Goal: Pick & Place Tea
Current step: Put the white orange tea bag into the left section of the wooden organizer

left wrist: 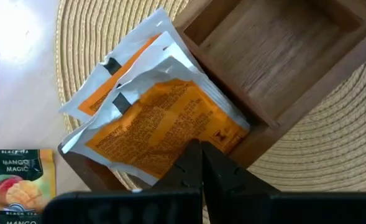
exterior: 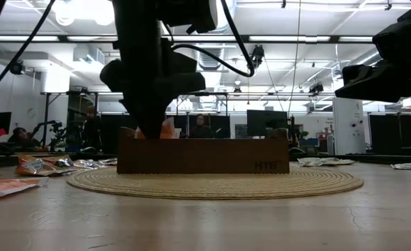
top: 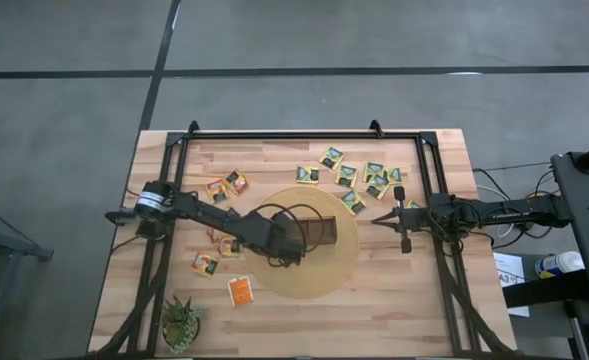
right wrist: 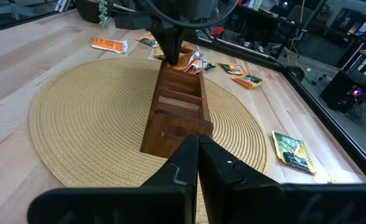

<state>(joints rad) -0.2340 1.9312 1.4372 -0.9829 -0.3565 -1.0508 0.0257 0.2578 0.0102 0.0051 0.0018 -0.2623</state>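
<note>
One wooden box (top: 309,236), one round woven mat (top: 339,270), one plant (top: 182,322), many tea sachets (top: 332,157)

Worktop (top: 394,300) pale smooth wood; round mat (right wrist: 77,118) coarse woven straw; box (right wrist: 176,112) dark matt wood; orange sachets (left wrist: 164,118) crinkly glossy foil-paper

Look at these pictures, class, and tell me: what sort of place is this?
Probably a robotics lab or workshop. A wooden table in a black frame stands on a bare concrete floor, cables trail beside it, and the low view shows monitors and ceiling ducts behind.
</note>
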